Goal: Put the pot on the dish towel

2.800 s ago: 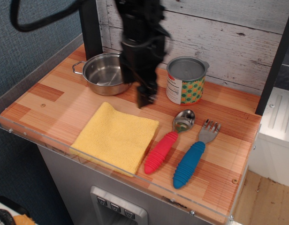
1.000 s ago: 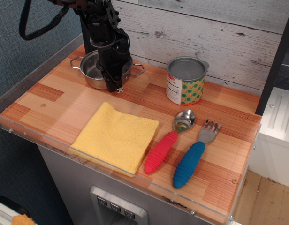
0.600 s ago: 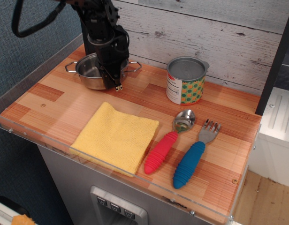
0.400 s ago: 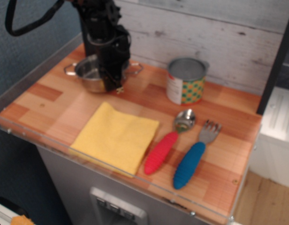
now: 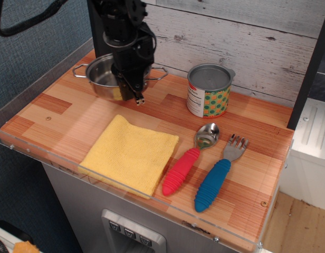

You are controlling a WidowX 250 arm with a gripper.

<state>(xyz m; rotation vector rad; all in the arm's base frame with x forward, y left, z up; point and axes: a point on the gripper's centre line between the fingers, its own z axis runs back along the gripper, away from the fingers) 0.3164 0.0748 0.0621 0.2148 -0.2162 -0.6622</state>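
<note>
- One gripper [image 5: 135, 90] only, black, reaching down from above at the back left of the counter [image 5: 57, 113], clamped on the near rim of the pot [image 5: 103, 79].
- Grasping the pot: one finger apparently inside the wall and one outside, tips dipping below the rim at the pot's front right.
- Pot at the back left corner, beside the dark post, seemingly lifted a little or tilted; contact with the counter hard to judge under the gripper.
- Two wire handles sticking out left and right, so the pot's long line runs roughly across the counter, parallel to the back wall.
- Yellow dish towel [image 5: 130, 154] flat near the front edge, well apart from the pot, nothing lying on it.
- Key relation for the coming move: towel lying toward the camera from the gripper and a little to the right in the picture; a short carry forward, then a straight lowering, likely enough.
- Towel somewhat larger than the pot, so room for a centred landing, judged by eye.
- Off to the right and clear of that path: patterned tin can [image 5: 208, 90], red-handled spoon [image 5: 190, 157], blue-handled fork [image 5: 217, 175].
- Possible risk: rim grip on one side only, so some swing or tilt of the pot during the carry.
</note>
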